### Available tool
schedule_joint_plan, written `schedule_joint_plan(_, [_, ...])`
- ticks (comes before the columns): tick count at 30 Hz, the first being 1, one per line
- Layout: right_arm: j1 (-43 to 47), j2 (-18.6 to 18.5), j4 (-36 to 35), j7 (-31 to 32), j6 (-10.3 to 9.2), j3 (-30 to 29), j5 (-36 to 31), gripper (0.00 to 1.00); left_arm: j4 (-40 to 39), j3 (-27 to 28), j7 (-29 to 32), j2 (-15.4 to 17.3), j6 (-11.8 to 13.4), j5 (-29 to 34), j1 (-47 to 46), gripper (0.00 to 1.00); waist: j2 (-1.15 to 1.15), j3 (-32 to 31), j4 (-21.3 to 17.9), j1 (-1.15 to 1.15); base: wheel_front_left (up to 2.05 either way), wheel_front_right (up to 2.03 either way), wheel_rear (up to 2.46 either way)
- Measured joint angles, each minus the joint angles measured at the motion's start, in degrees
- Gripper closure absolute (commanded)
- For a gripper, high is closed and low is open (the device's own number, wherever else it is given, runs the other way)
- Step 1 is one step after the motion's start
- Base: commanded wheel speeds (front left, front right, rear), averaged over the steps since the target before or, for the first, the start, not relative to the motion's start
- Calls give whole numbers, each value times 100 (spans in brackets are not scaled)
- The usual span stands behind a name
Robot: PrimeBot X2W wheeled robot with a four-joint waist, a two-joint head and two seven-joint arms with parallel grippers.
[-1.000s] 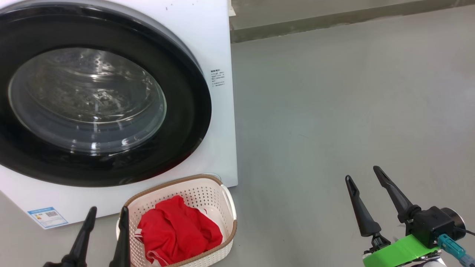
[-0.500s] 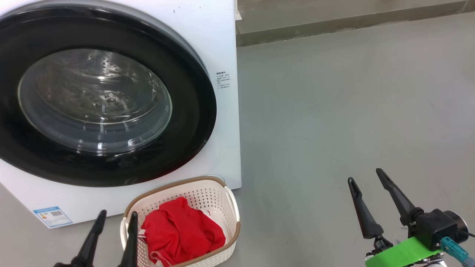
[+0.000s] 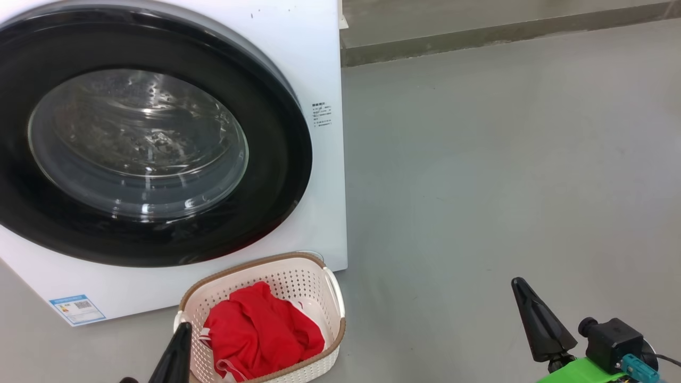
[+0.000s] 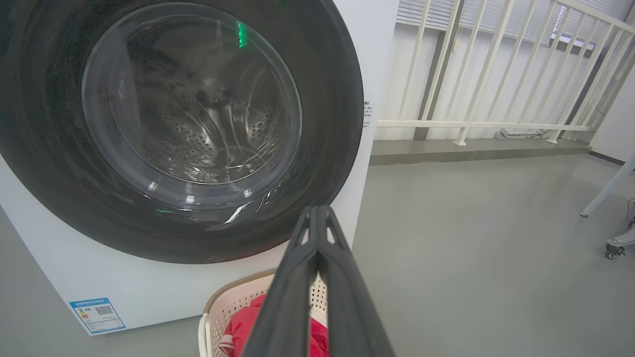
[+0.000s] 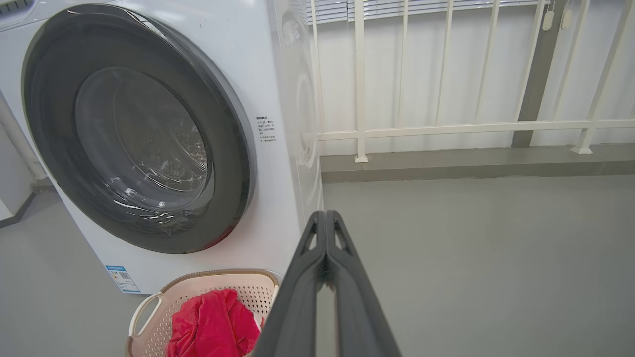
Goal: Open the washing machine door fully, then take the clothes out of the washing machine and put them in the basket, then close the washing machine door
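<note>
Both my jaws are clenched on nothing: the left gripper (image 3: 183, 329) sits at 7 o'clock in my head view, its tip just beside the basket (image 3: 298, 279), and the right gripper (image 3: 520, 287) sits at 5 o'clock over bare floor (image 3: 479, 186), well apart from everything. The door (image 3: 276, 159) at 10 o'clock lies flush on the washer (image 3: 319, 53), and I make out no red through its glass. The clothes (image 3: 260, 330) lie heaped in the basket at 6 o'clock, parked near the washer's lower corner, I guess for a short carry. I judge the job done, so my fingers rest pressed together, low and clear
</note>
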Motion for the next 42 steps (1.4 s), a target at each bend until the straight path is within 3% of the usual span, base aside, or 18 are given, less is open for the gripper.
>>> schedule_joint_plan(42, [-177, 47, 174, 646, 0, -321, 2713, 100, 297, 136, 659, -47, 0, -2743, -252, 100, 0, 134, 166, -1, 0, 0, 0])
